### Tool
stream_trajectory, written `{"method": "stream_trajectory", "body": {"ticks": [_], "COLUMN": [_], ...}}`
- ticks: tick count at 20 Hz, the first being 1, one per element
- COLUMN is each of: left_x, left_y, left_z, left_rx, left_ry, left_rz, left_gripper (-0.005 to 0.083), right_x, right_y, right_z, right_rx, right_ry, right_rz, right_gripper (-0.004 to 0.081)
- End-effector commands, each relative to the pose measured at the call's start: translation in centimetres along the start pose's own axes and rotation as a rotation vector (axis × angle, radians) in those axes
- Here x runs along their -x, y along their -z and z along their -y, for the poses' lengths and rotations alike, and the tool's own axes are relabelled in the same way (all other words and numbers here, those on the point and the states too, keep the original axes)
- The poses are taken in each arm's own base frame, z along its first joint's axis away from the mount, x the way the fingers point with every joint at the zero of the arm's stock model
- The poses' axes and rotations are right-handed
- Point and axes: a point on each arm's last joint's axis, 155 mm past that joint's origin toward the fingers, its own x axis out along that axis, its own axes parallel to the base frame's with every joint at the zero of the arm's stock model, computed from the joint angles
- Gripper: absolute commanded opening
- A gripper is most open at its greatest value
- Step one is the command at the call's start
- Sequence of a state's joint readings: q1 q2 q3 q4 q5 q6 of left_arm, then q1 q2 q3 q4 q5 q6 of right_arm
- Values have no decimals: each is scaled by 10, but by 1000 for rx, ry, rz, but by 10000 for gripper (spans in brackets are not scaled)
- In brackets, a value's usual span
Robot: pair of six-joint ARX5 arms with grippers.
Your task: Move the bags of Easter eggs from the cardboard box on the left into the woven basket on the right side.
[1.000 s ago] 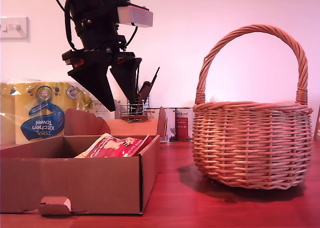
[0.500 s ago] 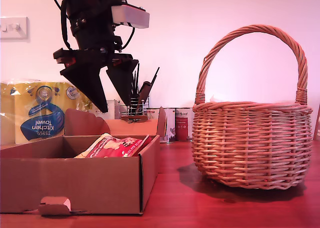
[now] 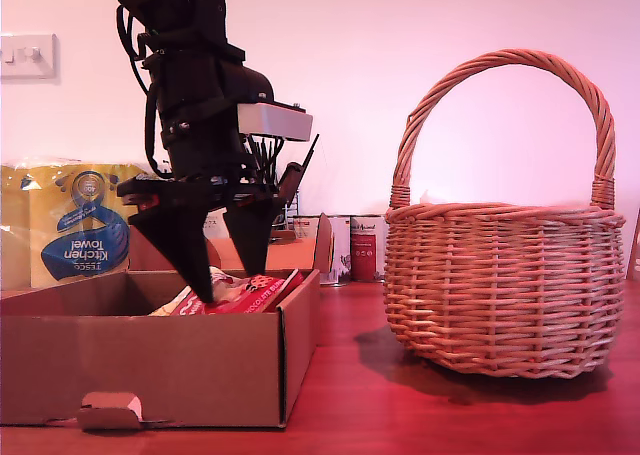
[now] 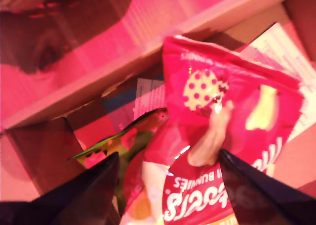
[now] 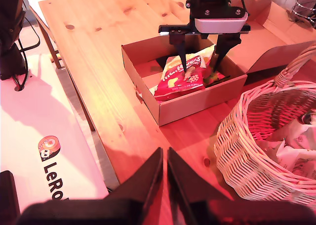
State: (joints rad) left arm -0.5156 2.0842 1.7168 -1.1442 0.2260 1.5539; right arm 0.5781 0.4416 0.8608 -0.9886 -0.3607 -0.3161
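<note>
Now at the pick: red bag (image 4: 222, 136) lying tilted on top of the others in the box (image 3: 150, 365), at the exterior view's left. Beneath it a green-edged bag (image 4: 123, 141) and white printed packets (image 4: 291, 52), only partly seen. First gripper (image 3: 222, 280) down inside the box, jaws spread wide and straddling the red bag, one finger (image 4: 84, 195) on each side of it, not yet closed. Basket (image 3: 505, 285) standing well apart on the table (image 3: 400, 415), at the exterior view's right, with pale packets (image 5: 289, 143) already inside.

Likely next: a little lower, then a squeeze on the crinkly middle of the bag, a lift clear of the box wall, and a carry across over the basket rim and under the handle. Slippery film, so a shallow pinch could let it slide.

Second gripper (image 5: 164, 178) parked above the table near the basket, fingers pressed together, holding nothing.

Hard to tell: whether the fingertips touch the box floor, how many bags remain under the red one, and how full the basket is, since its rim hides the contents from the side.
</note>
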Motion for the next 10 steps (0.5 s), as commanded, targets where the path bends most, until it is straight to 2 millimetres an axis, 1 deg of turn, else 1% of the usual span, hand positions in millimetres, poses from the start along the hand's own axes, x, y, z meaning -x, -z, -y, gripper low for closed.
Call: {"method": "stream_trajectory", "body": {"ticks": [1, 3, 6, 10], "left_x": [-18, -23, -27, -29], "left_y": [3, 5, 0, -4], "left_z": [16, 26, 39, 40], "left_rx": [8, 18, 21, 23], "left_ry": [90, 138, 189, 199], "left_rz": [-1, -8, -1, 5], "left_gripper": [580, 580, 567, 566], "right_x": [2, 2, 2, 2], "right_y": [-3, -3, -3, -3], "right_z": [-2, -2, -2, -2], "right_rx": [13, 13, 18, 20], "right_ry": [-6, -6, -6, -6], "right_rz": [13, 13, 14, 14], "right_gripper": [-13, -13, -13, -13]}}
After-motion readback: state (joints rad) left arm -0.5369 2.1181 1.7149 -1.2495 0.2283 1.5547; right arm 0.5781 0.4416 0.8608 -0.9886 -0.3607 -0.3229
